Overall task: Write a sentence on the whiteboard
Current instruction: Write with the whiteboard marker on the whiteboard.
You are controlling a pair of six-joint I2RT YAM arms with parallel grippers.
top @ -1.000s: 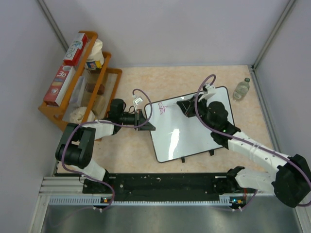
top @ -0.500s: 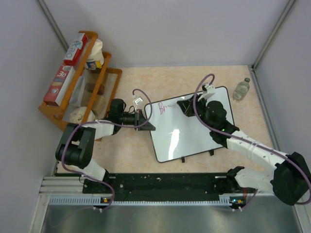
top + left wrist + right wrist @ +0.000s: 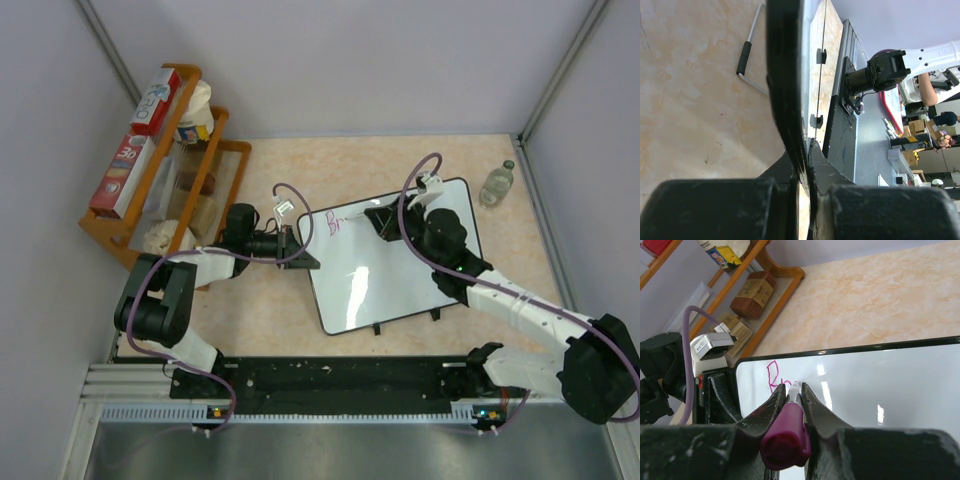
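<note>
left tool [image 3: 805, 156] pinched board [image 3: 385, 272] edge | right tool [image 3: 794, 391] closed on marker [image 3: 787, 434], tip at writing [image 3: 772, 376] just ahead | risk: hard tip pressure could shift board, skewing letters

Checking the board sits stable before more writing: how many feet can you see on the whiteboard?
2. Both are on the near long edge of the whiteboard: one foot left of the middle, the other foot right of it. More could be hidden under the board.

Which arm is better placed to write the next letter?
Right. The right pincer grips the pink marker, tip beside the letters already on the whiteboard; the left pincer is clamped on the whiteboard's edge.
</note>
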